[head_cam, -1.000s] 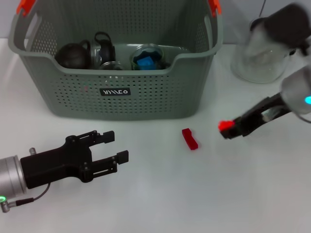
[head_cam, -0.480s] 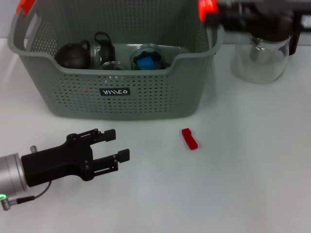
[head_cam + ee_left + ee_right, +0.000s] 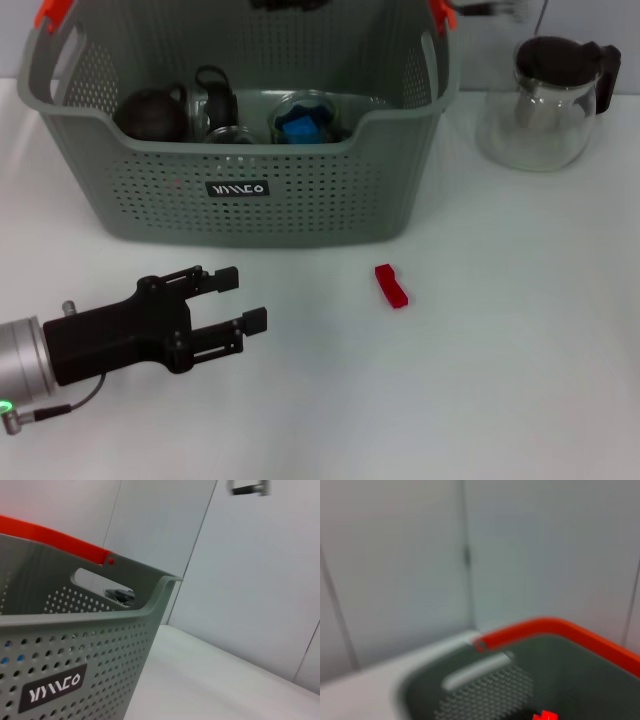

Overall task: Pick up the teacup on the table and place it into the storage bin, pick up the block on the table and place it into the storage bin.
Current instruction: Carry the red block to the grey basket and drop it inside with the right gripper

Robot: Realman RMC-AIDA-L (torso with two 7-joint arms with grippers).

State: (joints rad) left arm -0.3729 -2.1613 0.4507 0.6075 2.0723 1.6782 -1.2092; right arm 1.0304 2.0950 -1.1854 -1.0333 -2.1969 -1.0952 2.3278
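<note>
The grey-green storage bin [image 3: 330,200] stands at the back of the table; it also shows in the left wrist view [image 3: 90,645] and the right wrist view [image 3: 520,675]. Inside it lie a glass teacup [image 3: 305,105] with a blue block [image 3: 298,128], a dark round pot [image 3: 148,115] and other glassware. A small red block [image 3: 391,286] lies on the table in front of the bin's right corner. My left gripper [image 3: 243,298] is open and empty, low at the front left. My right gripper [image 3: 288,4] is a dark blur above the bin's far rim; a red piece [image 3: 545,715] shows at its tip.
A glass jug with a black lid [image 3: 545,100] stands at the back right, beside the bin. The bin's orange-red handle clips [image 3: 52,14] sit on its top corners. White table surface [image 3: 480,380] lies around the red block.
My right gripper, carrying a red piece, rose from the table at the right and swept left over the bin's far rim. My left gripper and the red block on the table stayed still.
</note>
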